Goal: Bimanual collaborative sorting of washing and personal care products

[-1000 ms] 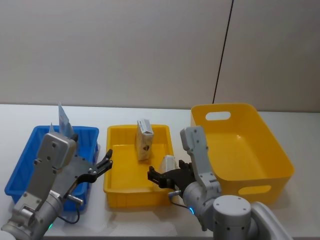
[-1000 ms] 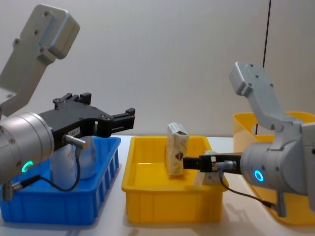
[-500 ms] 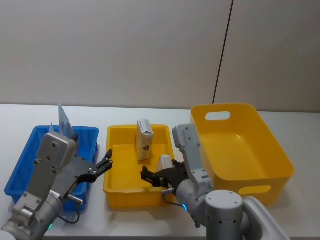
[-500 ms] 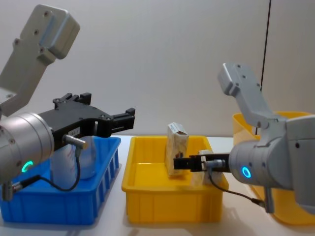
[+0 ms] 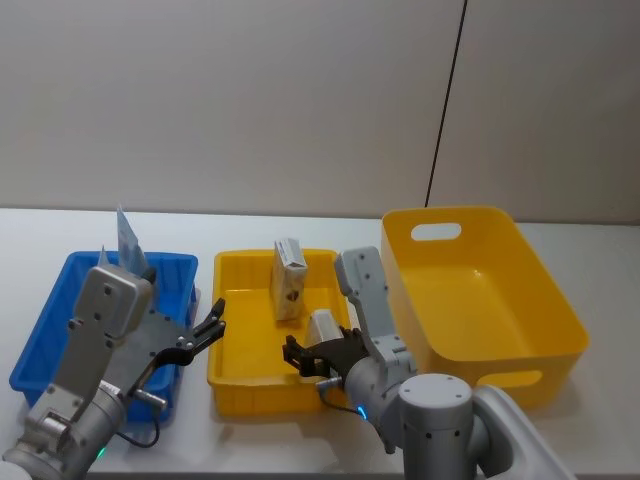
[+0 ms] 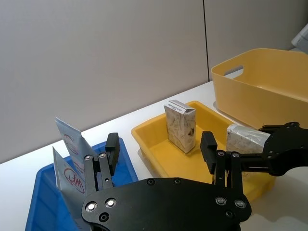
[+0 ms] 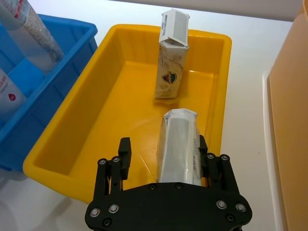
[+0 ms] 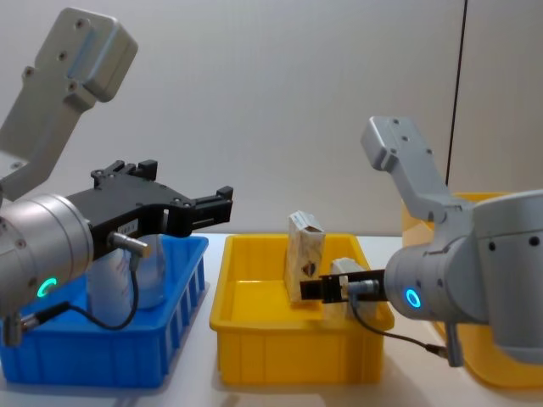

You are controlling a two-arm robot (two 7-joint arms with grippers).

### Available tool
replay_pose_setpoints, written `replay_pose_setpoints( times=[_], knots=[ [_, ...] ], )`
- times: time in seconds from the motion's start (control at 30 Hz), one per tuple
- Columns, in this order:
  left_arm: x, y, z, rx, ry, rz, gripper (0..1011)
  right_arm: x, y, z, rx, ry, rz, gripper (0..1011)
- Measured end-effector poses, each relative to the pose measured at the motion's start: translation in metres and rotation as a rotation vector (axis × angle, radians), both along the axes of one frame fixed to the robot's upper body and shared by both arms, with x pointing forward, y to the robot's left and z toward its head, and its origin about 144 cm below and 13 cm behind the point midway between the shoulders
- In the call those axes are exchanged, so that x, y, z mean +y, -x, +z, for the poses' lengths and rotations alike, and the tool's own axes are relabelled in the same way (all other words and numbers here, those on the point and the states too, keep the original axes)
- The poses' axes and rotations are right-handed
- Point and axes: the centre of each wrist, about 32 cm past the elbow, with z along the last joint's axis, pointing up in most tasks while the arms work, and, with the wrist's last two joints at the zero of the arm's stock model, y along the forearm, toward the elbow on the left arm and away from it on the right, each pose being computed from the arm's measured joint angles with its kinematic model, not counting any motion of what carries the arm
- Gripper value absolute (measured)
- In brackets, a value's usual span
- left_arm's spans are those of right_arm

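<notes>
blue crate (image 5: 60, 290), yellow tray (image 5: 245, 340), yellow bin (image 5: 480, 300) abreast on table (image 5: 300, 225)

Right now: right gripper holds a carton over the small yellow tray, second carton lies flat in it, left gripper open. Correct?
No: the second carton stands upright in the small yellow tray, per the right wrist view. The right gripper is closing around the other carton in it; the left gripper is open.

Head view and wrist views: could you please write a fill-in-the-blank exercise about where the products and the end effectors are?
1. The two tubes are in the ___ crate.
2. One cream carton stands upright in the small ___ tray.
3. The left end effector has its jaws ___.
4. At the right end effector, a second carton is in the same ___.
Missing words: blue; yellow; open; tray.
</notes>
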Motion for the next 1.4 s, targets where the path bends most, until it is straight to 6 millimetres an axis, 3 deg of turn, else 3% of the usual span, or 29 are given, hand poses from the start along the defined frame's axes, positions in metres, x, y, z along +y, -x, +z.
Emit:
replay_pose_setpoints(
  times=[0.03, 0.17, 0.37, 0.47, 0.83, 1.4],
  knots=[
    [0.0, 0.0, 0.0, 0.0, 0.0, 0.0, 1002, 0.0, 0.0, 0.0, 0.004, 0.006, -0.002, 753],
    [0.0, 0.0, 0.0, 0.0, 0.0, 0.0, 1002, 0.001, -0.001, 0.0, 0.012, 0.016, -0.007, 675],
    [0.0, 0.0, 0.0, 0.0, 0.0, 0.0, 1001, 0.002, -0.003, -0.001, 0.022, 0.034, -0.016, 434],
    [0.0, 0.0, 0.0, 0.0, 0.0, 0.0, 1001, 0.003, -0.003, 0.0, 0.02, 0.037, -0.019, 384],
    [0.0, 0.0, 0.0, 0.0, 0.0, 0.0, 1001, 0.004, 0.0, 0.001, -0.034, 0.04, -0.018, 367],
    [0.0, 0.0, 0.0, 0.0, 0.0, 0.0, 1002, -0.001, 0.012, 0.009, -0.263, 0.011, -0.004, 367]
  ],
)
